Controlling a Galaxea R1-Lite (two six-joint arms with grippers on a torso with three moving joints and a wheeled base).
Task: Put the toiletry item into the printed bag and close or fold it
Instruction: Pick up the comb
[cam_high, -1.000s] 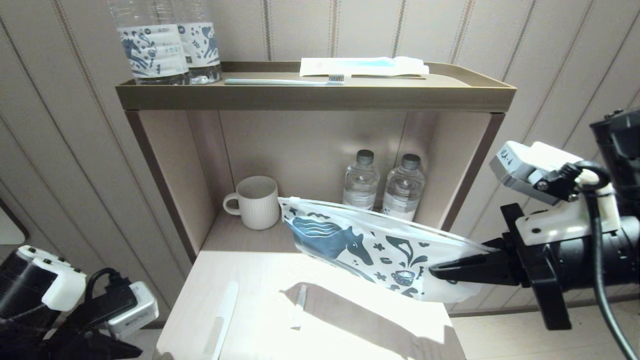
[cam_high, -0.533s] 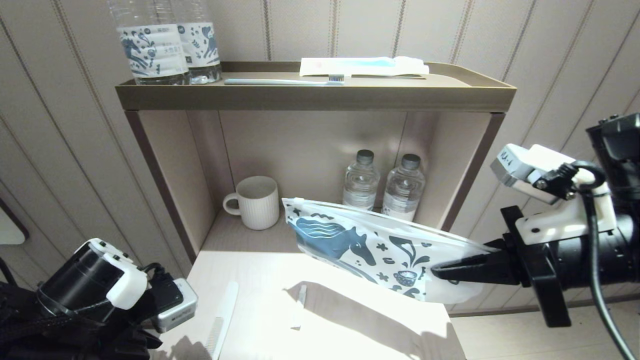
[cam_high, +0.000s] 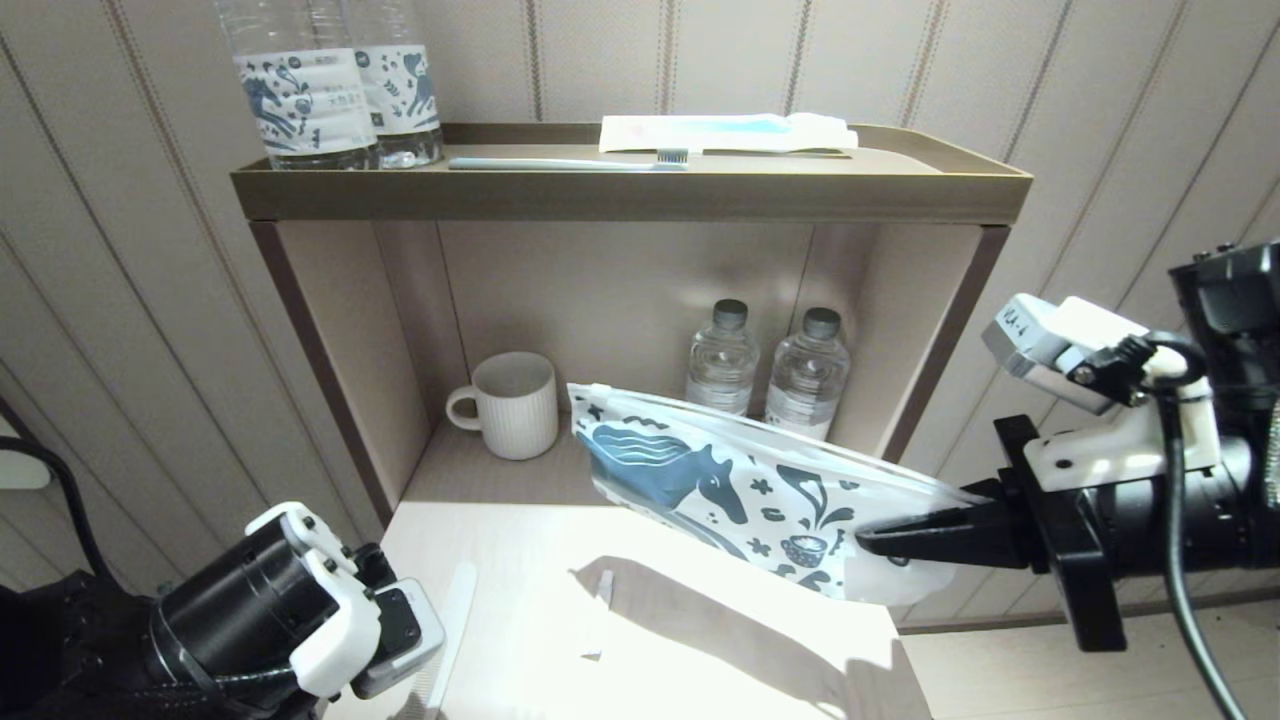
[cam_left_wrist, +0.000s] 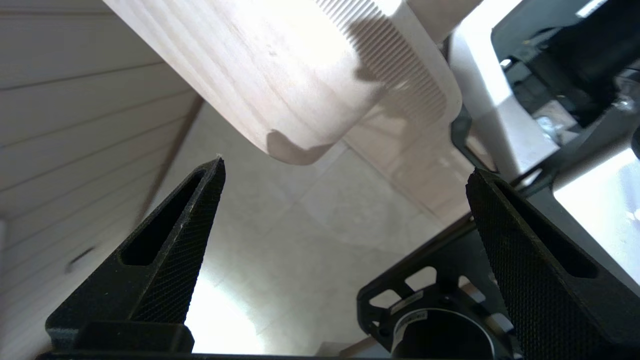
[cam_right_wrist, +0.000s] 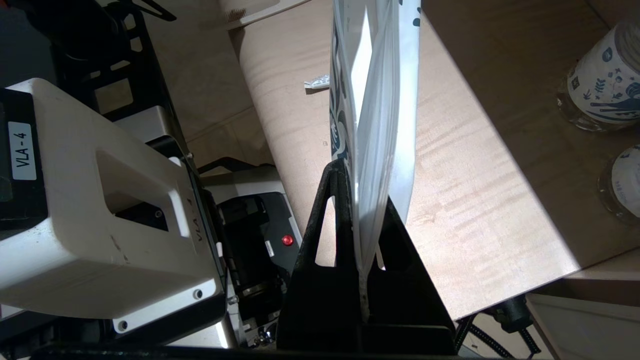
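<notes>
Right gripper (cam_high: 880, 541) jaws clamped on one end of the flat white plastic pouch printed with a blue horse (cam_high: 720, 490), held in the air, tilted, above the pale wooden tabletop (cam_high: 700, 650). Left gripper (cam_left_wrist: 345, 170) jaws wide apart, empty, low beside the table's left front corner, near the white plastic comb (cam_left_wrist: 400, 65).

My right gripper (cam_high: 880, 540) has matte black wedge-shaped fingers (cam_right_wrist: 325, 220) with long triangular cut-outs, mounted on a black bracket. Above it sits a white moulded camera housing (cam_high: 1060, 330) with small screws and a label reading "VLA-4", and a thick black cable (cam_high: 1185, 560) loops down past the black cylindrical wrist. My left gripper (cam_left_wrist: 345, 170) carries the same black fingers (cam_left_wrist: 175, 250), cross-hatched on their inner faces. Its black barrel wrist (cam_high: 230, 610) wears a white clamp and a silver-grey camera block
</notes>
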